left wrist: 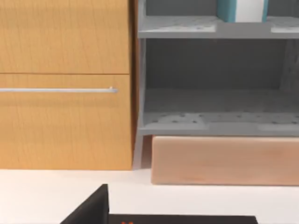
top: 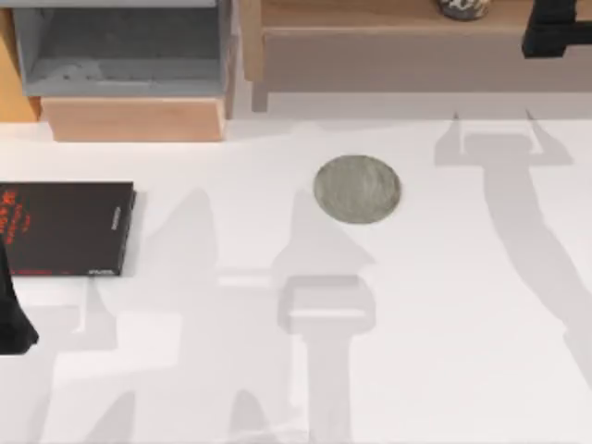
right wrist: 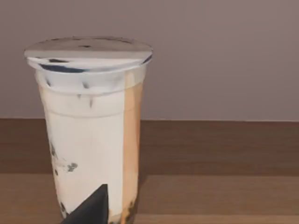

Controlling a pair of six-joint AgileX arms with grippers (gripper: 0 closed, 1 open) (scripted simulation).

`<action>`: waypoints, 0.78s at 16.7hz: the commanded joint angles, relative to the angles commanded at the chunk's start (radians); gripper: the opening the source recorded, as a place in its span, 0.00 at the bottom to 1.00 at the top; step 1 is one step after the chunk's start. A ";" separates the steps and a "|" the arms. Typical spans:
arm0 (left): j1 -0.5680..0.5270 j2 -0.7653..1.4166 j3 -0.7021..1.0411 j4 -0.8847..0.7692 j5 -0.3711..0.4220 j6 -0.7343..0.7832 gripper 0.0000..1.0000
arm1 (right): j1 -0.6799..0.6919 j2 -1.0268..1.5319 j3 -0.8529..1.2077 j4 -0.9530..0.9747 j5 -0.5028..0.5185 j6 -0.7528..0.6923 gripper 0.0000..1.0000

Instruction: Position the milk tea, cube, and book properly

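Milk tea: tall clear plastic cup (right wrist: 91, 135) with a white lid, pale milky drink with an amber streak down one side and dark pearls low down; it stands upright on a brown wooden shelf in front of a plain grey-mauve wall, close before the right wrist camera. From above, its lid (top: 462, 7) shows at the back edge, on the wooden shelf unit (top: 388, 46).

Book: teal-blue cover with white page edges (left wrist: 243, 10), standing upright on the upper grey shelf of the cabinet, seen from the left wrist.

Black book: thin, matte black with red lettering (top: 65, 228), lying flat on the left side of the white counter (top: 444, 351).

Coaster: flat grey disc with a mottled, stone-like surface (top: 357, 189), lying alone near the counter's middle.

Cabinet: grey speckled shelves (left wrist: 215, 121) beside a grained wooden door with a slim metal bar handle (left wrist: 58, 90); a pale wooden block (left wrist: 224, 161) sits under the lowest shelf.

Left hand: dark shape (top: 14, 314) at the counter's left edge, near the black book; cannot tell whether its fingers are apart or together.

Right hand: dark shape (top: 555, 32) at the top right, by the shelf with the milk tea; finger state cannot be told.
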 joint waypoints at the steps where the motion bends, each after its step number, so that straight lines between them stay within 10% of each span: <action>1: 0.000 0.000 0.000 0.000 0.000 0.000 1.00 | 0.016 0.076 0.044 0.033 0.016 -0.001 1.00; 13: 0.000 0.000 0.000 0.000 0.000 0.000 1.00 | 0.104 0.492 0.287 0.217 0.110 0.001 1.00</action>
